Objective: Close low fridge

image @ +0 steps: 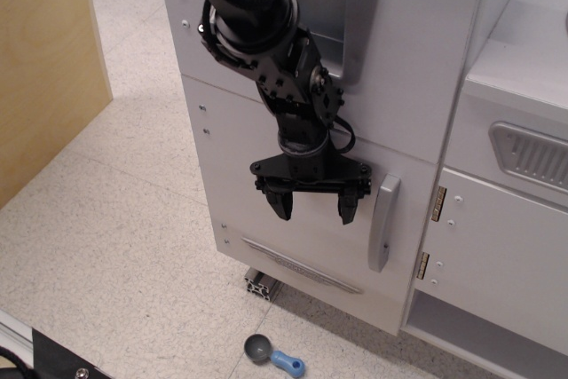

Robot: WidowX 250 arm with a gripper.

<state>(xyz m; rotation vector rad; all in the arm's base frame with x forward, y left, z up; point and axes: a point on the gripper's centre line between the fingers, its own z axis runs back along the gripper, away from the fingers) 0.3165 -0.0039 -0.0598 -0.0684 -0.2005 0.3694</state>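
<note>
The low fridge door (257,175) is a large white panel with a vertical grey handle (382,222) and a grey vent strip (302,265) near its bottom. It lies flush with the fridge front, with no gap showing. My black gripper (314,208) hangs open and empty right in front of the door, just left of the handle, fingers (280,205) pointing down. Whether it touches the panel I cannot tell. The arm comes down from the top, across the upper door with the grey recessed dispenser (342,15).
A smaller white cabinet door (506,255) with two silver hinges (437,204) stands to the right. A blue-handled grey scoop (273,355) lies on the floor in front. A wooden panel (44,68) stands at the left.
</note>
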